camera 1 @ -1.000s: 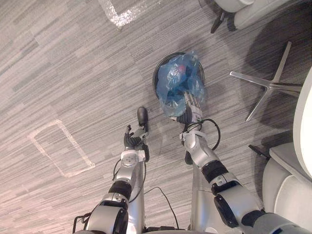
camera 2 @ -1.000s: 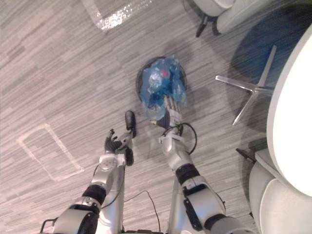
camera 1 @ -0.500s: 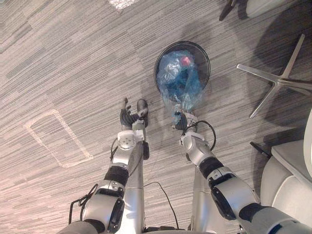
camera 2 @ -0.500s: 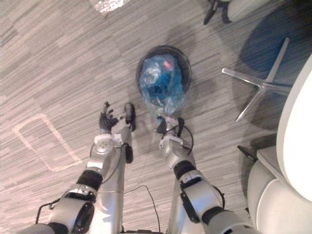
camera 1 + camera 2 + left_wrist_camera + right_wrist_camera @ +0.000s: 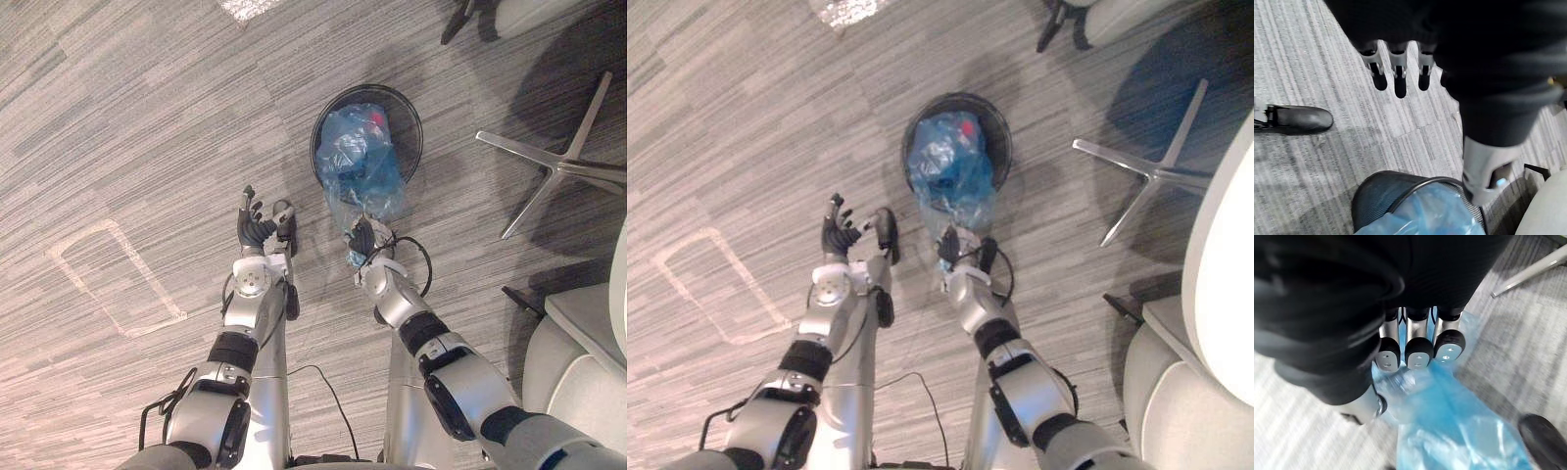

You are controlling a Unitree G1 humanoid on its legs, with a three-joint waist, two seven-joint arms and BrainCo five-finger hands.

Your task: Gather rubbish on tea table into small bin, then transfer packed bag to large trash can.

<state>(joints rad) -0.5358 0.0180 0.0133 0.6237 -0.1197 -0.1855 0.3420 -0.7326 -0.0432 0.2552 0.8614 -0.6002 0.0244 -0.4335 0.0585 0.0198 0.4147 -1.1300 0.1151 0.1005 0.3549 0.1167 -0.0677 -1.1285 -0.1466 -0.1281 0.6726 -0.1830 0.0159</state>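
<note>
A small black mesh bin stands on the carpet ahead of me. Inside it sits a blue plastic bag stuffed with rubbish, something red showing at its far side. The bag's near edge is drawn out over the rim towards me. My right hand is at that edge, and in the right wrist view its fingers are curled onto the blue bag. My left hand hovers to the left of the bin with fingers straight and empty; the bin lies beyond them.
A chrome star-shaped chair base lies on the floor right of the bin. A pale upholstered seat and a white table edge stand at the right. A taped rectangle marks the carpet at the left.
My right hand has drawn back from inside the bag to its near edge and curled shut on the plastic. The left hand has risen a little. The camera shifted early on.
</note>
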